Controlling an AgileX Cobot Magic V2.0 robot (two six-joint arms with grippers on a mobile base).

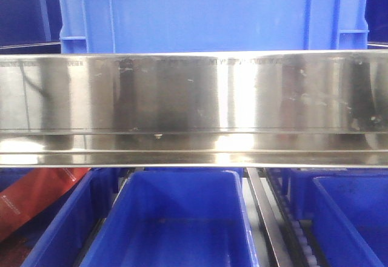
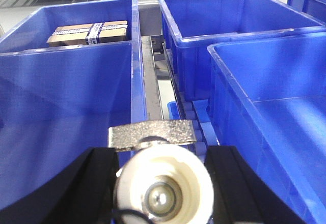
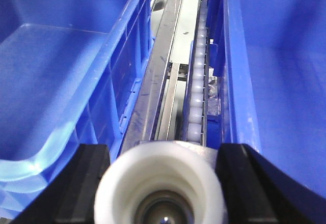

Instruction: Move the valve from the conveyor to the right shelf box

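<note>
Weight looks moderate. The valve [image 2: 163, 186] shows a thick white plastic mouth with a shiny metal ball in its bore and a dull metal block on top at 12 o'clock. I judge it rigid, compact and heavier than its size suggests, with smooth plastic that could slip or turn in a light pinch.

The left gripper [image 2: 162, 158] has its black fingers [image 2: 84, 188] pressed on the round body from 9 and 3 o'clock. That broad barrel seems the sound place to hold, rather than the metal block. The right gripper [image 3: 164, 150] holds a second valve [image 3: 158, 183] in the same way, blurred, with its fingers [image 3: 249, 175] closed against the white sides.

The conveyor is in no view. Both valves hang above the shelf, over the roller track [image 3: 196, 96] that runs between the blue boxes [image 2: 66, 96]. I cannot tell for sure which of these is the right shelf box.

No brand or marking shows on either valve. A cardboard parcel [image 2: 87, 32], at 11 o'clock in the left wrist view, wears white printed bands too small to read. In the front view a red object [image 1: 36, 197] at 8 o'clock carries tiny pale print, also unreadable. The steel beam [image 1: 194, 106] across the middle bears only scuffs and reflections.
</note>
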